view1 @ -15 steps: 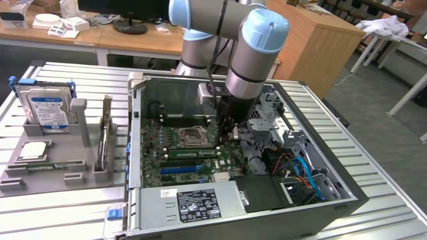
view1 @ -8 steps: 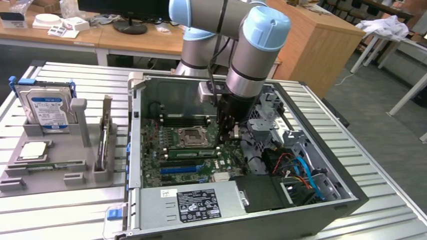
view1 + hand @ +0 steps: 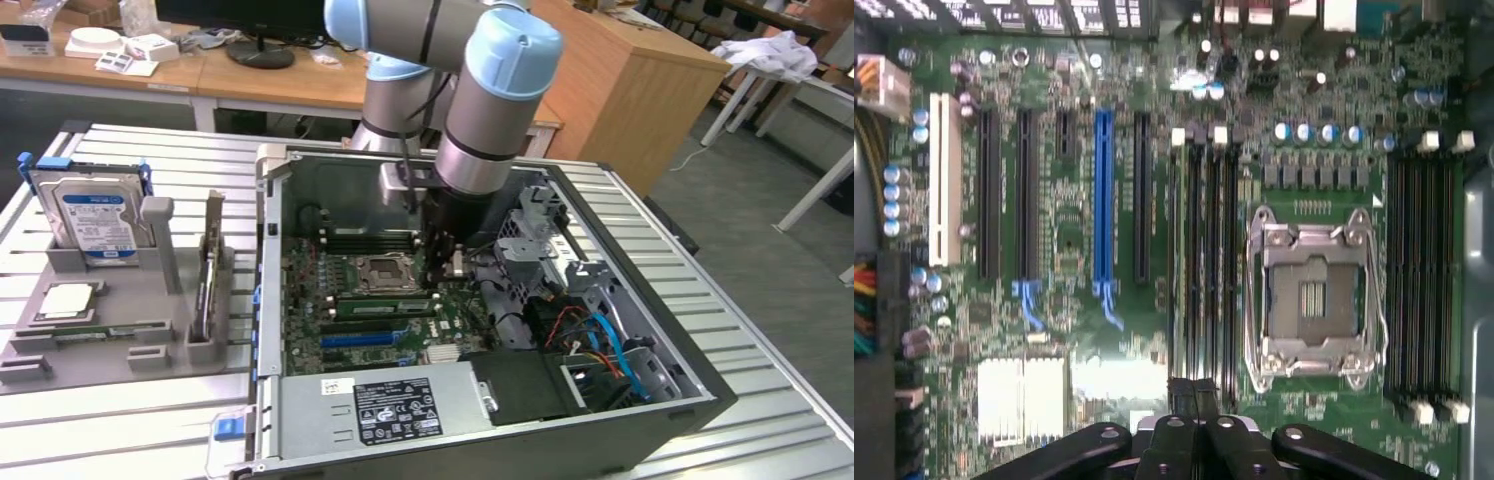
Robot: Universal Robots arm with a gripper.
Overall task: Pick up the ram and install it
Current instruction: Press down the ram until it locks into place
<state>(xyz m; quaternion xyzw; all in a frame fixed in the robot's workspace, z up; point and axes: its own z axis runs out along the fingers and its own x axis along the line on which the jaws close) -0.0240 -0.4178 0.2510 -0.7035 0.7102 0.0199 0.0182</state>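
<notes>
Black gripper (image 3: 1191, 392) pinched together, empty, poised over the motherboard (image 3: 1064, 250) beside the CPU socket (image 3: 1312, 300). Green ram (image 3: 91, 329) left lying outside the case (image 3: 667, 400) in the grey holder (image 3: 114, 355) — risks jabbing board parts if lowered carelessly.

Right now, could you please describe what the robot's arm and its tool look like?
The arm is built of thick silver-grey tube segments with pale blue caps at the joints. A dark cable runs down along its lower segment. The tool is black, with two narrow dark fingers and black linkage bars fastened by round silver pivot screws.

Ribbed metal table (image 3: 120, 420), prob. aluminium
</notes>
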